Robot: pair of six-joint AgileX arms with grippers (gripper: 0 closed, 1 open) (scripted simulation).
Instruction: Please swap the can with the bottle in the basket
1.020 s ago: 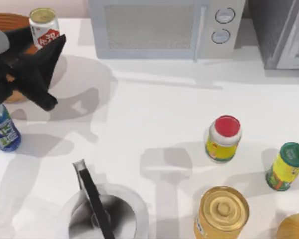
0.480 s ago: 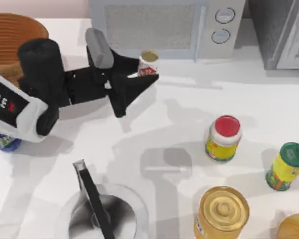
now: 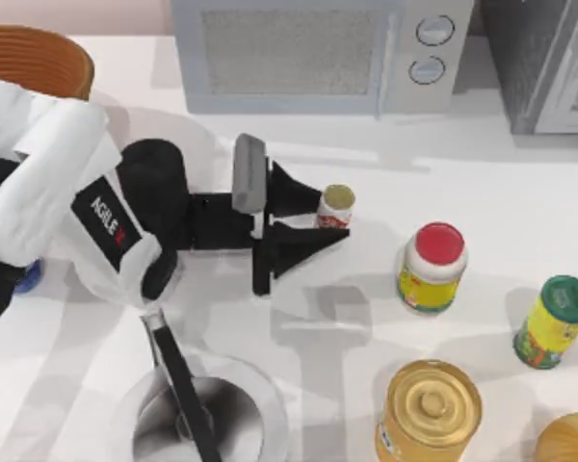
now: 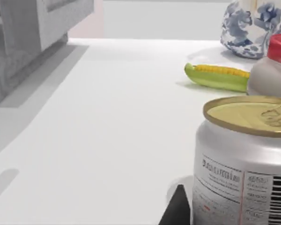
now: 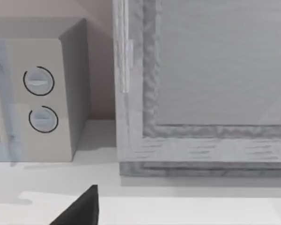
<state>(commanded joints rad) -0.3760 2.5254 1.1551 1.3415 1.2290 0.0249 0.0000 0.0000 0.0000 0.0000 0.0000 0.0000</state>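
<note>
One can (image 3: 336,206) in left hand (image 3: 325,218), bottle (image 3: 27,277) mostly hidden, seemingly

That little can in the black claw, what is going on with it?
The left gripper has its fingers shut around the can and holds it out over the middle of the table, near the red-capped jar. The wicker basket sits at the far left corner, well apart from the can. A bit of the blue bottle peeks out beside the arm on the left side, outside the basket, so that half of the swap is not yet done.
</note>
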